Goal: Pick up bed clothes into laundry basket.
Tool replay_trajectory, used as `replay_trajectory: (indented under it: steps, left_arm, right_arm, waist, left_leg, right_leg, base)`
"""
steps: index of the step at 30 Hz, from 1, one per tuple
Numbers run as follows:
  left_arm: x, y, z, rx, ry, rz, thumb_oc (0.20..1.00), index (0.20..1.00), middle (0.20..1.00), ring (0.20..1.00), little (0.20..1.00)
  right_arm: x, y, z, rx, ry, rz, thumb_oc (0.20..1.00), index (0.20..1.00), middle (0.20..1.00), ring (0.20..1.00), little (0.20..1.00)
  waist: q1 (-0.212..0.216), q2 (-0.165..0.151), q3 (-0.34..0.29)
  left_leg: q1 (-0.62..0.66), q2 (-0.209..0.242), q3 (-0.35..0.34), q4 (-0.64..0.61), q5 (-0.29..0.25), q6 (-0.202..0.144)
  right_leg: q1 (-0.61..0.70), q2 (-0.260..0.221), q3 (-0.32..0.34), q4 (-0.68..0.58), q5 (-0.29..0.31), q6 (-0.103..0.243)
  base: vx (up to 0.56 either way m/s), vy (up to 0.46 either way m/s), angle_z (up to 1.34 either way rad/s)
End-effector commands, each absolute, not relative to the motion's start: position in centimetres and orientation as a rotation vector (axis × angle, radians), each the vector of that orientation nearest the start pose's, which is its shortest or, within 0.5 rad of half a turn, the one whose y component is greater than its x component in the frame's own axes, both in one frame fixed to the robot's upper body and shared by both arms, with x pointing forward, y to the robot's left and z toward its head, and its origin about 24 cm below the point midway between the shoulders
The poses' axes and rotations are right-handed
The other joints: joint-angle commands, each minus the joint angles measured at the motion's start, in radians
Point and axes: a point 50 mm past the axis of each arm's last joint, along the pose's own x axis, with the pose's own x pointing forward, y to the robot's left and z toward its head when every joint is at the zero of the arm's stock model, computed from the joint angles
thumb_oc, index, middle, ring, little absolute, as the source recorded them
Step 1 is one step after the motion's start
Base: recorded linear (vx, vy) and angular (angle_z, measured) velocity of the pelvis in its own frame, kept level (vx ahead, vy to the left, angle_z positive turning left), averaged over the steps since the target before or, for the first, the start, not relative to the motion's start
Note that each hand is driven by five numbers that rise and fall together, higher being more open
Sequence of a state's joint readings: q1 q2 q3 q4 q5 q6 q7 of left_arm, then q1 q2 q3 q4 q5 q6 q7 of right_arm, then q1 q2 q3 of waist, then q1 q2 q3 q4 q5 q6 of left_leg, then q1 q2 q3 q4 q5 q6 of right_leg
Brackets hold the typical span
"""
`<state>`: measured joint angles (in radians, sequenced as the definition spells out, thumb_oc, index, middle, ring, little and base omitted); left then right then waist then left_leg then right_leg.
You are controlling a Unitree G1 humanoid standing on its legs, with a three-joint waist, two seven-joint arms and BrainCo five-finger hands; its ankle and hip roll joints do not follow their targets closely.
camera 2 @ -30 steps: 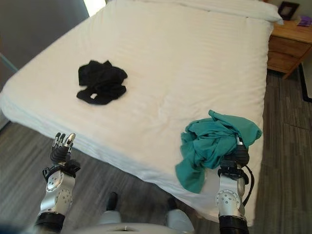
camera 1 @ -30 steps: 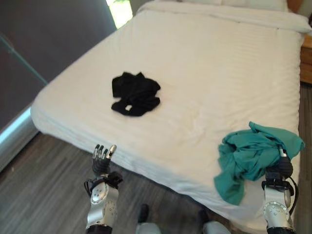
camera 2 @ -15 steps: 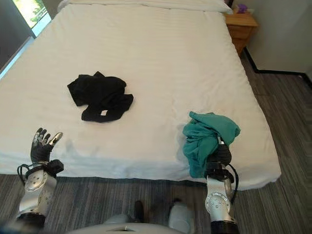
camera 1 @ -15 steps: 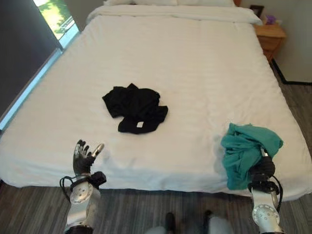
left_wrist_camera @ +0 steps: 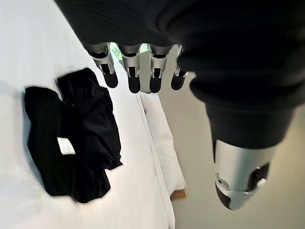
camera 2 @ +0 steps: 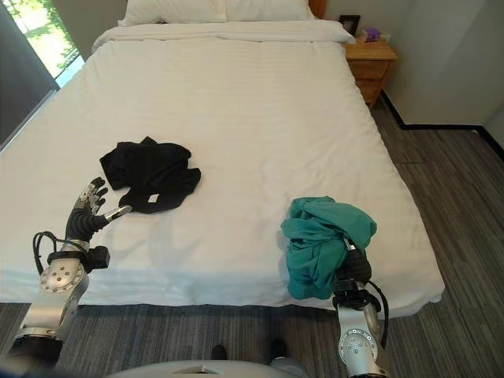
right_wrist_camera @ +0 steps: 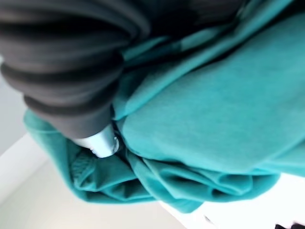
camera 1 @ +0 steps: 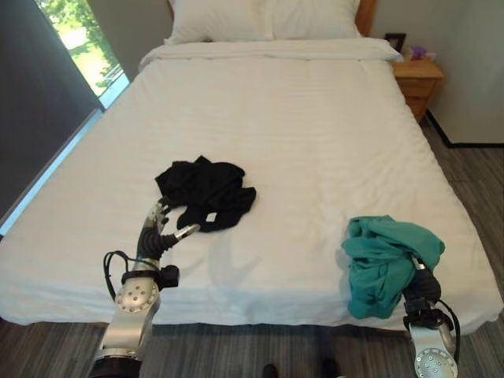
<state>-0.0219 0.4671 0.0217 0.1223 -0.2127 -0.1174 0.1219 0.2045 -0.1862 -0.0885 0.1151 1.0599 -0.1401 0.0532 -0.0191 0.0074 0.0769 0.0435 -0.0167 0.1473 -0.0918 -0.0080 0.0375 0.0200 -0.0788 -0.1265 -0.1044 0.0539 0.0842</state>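
Observation:
A crumpled black garment [camera 1: 206, 191] lies on the white bed [camera 1: 315, 118], left of its middle. My left hand [camera 1: 160, 231] hovers open just short of that garment's near edge, its straight fingers [left_wrist_camera: 131, 71] aimed at the black garment [left_wrist_camera: 71, 143]. A bunched teal garment [camera 1: 386, 260] is heaped over my right hand [camera 1: 422, 288] at the bed's near right edge. In the right wrist view the teal garment [right_wrist_camera: 214, 119] is folded around the thumb [right_wrist_camera: 102, 143], and the fingers are buried in it.
Two white pillows [camera 1: 268, 17] lie at the headboard. A wooden nightstand [camera 2: 370, 63] stands at the bed's far right corner. A window [camera 1: 79, 39] and a dark wall run along the left side. Grey plank floor [camera 2: 441, 181] borders the bed's right and near sides.
The camera has swung to face the bed squarely. My left hand has risen from below the mattress edge up to the black garment. The teal garment stays bunched on my right hand.

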Motion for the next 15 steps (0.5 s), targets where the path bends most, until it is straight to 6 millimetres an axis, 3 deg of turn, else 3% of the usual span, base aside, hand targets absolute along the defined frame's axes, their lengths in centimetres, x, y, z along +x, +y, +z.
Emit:
replay_trajectory:
  steps: [1, 8, 11, 15]
  left_arm:
    - [28.1, 25.3, 9.3, 0.350, -0.172, 0.152, 1.000, 1.000, 1.000, 1.000, 1.000]
    - [29.5, 24.2, 10.6, 0.497, -0.215, 0.190, 1.000, 1.000, 1.000, 1.000, 1.000]
    - [29.5, 24.5, 10.2, 0.490, -0.197, 0.222, 1.000, 1.000, 1.000, 1.000, 1.000]
    - [29.4, 25.9, 10.2, 0.611, -0.170, 0.289, 1.000, 1.000, 1.000, 1.000, 1.000]
  right_arm:
    - [21.0, -23.7, 1.6, 0.760, -0.055, -0.200, 0.200, 0.200, 0.200, 0.200, 0.200]
    - [20.3, -23.7, 0.9, 0.730, -0.007, -0.202, 0.200, 0.200, 0.200, 0.200, 0.200]
    - [20.1, -23.9, 0.8, 0.718, 0.003, -0.211, 0.200, 0.200, 0.200, 0.200, 0.200]
    - [19.7, -24.3, 0.5, 0.715, 0.015, -0.236, 0.200, 0.200, 0.200, 0.200, 0.200]
  waist:
    - [-0.004, -0.011, -0.043]
    - [-0.018, -0.020, -0.049]
    - [-0.020, -0.021, -0.050]
    - [-0.024, -0.022, -0.051]
  left_leg:
    - [0.010, 0.069, -0.074, 0.005, 0.015, -0.099]
    - [0.011, 0.074, -0.059, 0.005, 0.010, -0.100]
    - [0.012, 0.075, -0.055, 0.005, 0.009, -0.101]
    - [0.013, 0.076, -0.052, 0.005, 0.008, -0.103]
  right_leg:
    - [0.008, -0.027, 0.021, 0.019, 0.011, 0.051]
    - [-0.002, -0.019, 0.043, 0.017, 0.013, 0.056]
    - [-0.002, -0.018, 0.047, 0.017, 0.013, 0.057]
    - [0.001, -0.017, 0.052, 0.017, 0.013, 0.057]
  base:
    - [0.03, -0.018, -0.05]
    - [0.02, -0.009, -0.04]
    - [0.02, -0.007, -0.05]
    - [0.01, 0.001, -0.01]
